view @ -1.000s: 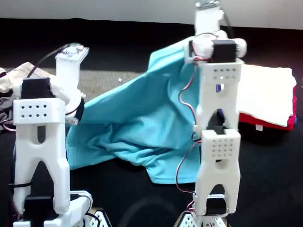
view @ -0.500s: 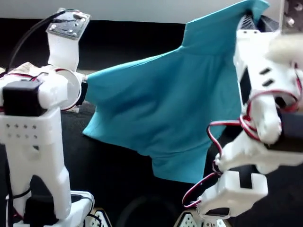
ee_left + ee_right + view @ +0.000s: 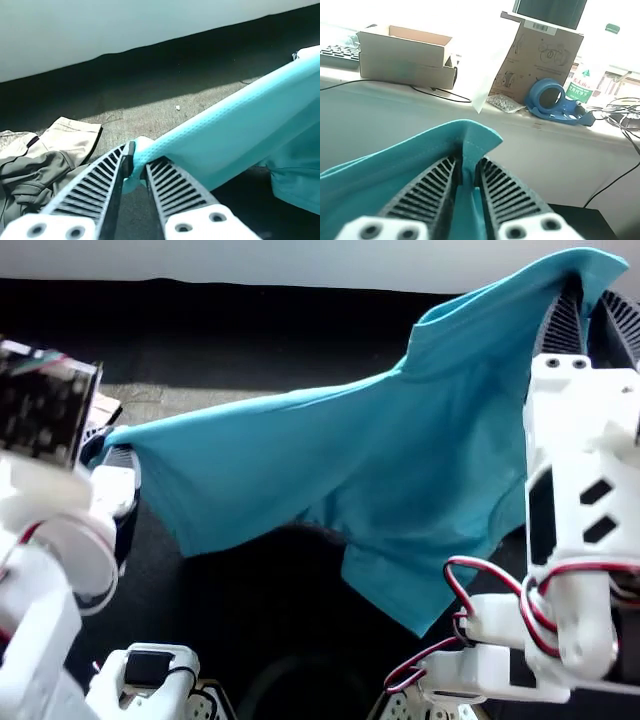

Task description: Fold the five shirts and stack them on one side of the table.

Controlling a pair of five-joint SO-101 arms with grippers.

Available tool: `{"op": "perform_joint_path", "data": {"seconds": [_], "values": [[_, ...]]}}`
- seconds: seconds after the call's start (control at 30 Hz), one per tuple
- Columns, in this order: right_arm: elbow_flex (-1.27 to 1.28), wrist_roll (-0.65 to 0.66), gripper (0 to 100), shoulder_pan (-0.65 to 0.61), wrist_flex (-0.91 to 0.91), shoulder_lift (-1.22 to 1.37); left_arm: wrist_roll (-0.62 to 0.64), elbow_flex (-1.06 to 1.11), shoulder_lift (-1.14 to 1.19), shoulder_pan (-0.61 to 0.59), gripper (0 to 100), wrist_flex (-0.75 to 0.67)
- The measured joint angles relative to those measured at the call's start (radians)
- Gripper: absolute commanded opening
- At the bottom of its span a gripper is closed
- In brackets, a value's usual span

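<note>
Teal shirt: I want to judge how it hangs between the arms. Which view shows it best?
The high view: the teal shirt spreads out in the air between both arms. The left wrist view shows an edge pinched in the left gripper; the right wrist view, a corner clamped in the right gripper.

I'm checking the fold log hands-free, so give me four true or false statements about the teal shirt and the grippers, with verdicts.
1. The left gripper and the right gripper are both shut on the teal shirt. True.
2. The teal shirt lies spread flat. False: it hangs stretched between the grippers, lifted over the table.
3. The right gripper holds its end higher than the left gripper does. True.
4. A red towel lies near the left gripper. False: a crumpled beige garment lies there on the table.
</note>
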Motion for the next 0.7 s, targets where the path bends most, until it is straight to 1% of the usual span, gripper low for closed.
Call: {"op": "perform_joint_path", "data": {"seconds": [0.23,0.47,0.7], "values": [[-0.002,0.0,0.6,0.0,-0.103,-0.08,0.0,0.0,-0.009,-0.012,1,0.0],[-0.011,0.0,0.6,0.0,-0.109,-0.112,0.0,-0.058,-0.009,-0.14,1,0.0],[-0.017,0.0,0.6,-0.038,-0.109,-0.216,0.0,-0.149,-0.009,-0.15,1,0.0]]}}
